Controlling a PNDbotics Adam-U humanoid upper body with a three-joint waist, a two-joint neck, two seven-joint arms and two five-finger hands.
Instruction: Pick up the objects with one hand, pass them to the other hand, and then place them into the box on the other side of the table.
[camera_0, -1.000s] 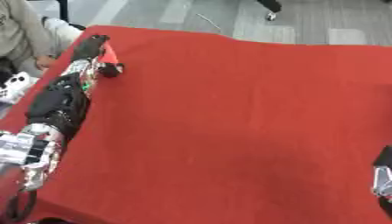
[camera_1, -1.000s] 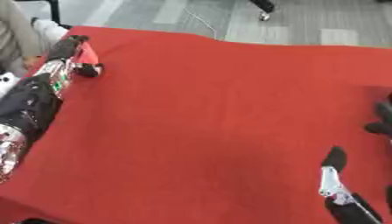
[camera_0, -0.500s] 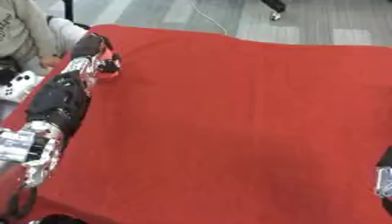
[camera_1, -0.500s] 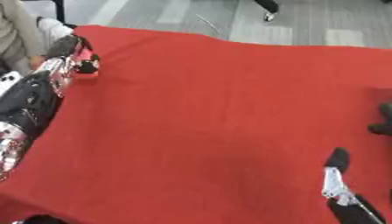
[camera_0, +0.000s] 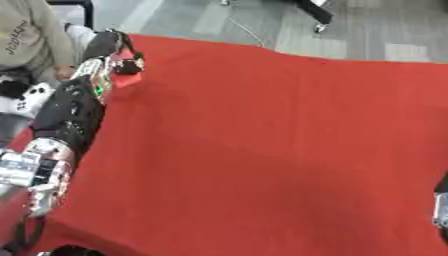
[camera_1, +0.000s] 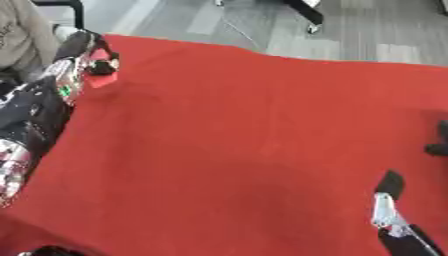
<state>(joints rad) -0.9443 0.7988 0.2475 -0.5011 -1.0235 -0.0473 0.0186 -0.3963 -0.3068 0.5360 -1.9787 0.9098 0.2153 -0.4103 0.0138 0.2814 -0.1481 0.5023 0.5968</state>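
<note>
The table is draped in red cloth and takes up most of both views. The left arm runs up along the table's left edge, black with silver joints, to the far left corner. There the left hand sits at the corner of the cloth, its dark fingers curled around something small. What shows of that thing is a bit of red just below the fingers, close in colour to the cloth, so its shape cannot be made out. Whether it is lifted clear of the table or touching it cannot be told.

The right hand shows at the lower right of the right eye view, well apart from the left hand, with the whole width of the table between them. 1 finger stands straight with a dark tip above a silver segment, and it grasps nothing. Farther up the right edge, a dark shape lies near the table's side; what it is cannot be told.

A person in a grey top sits beyond the far left corner, just beside the left hand, not touching it.
</note>
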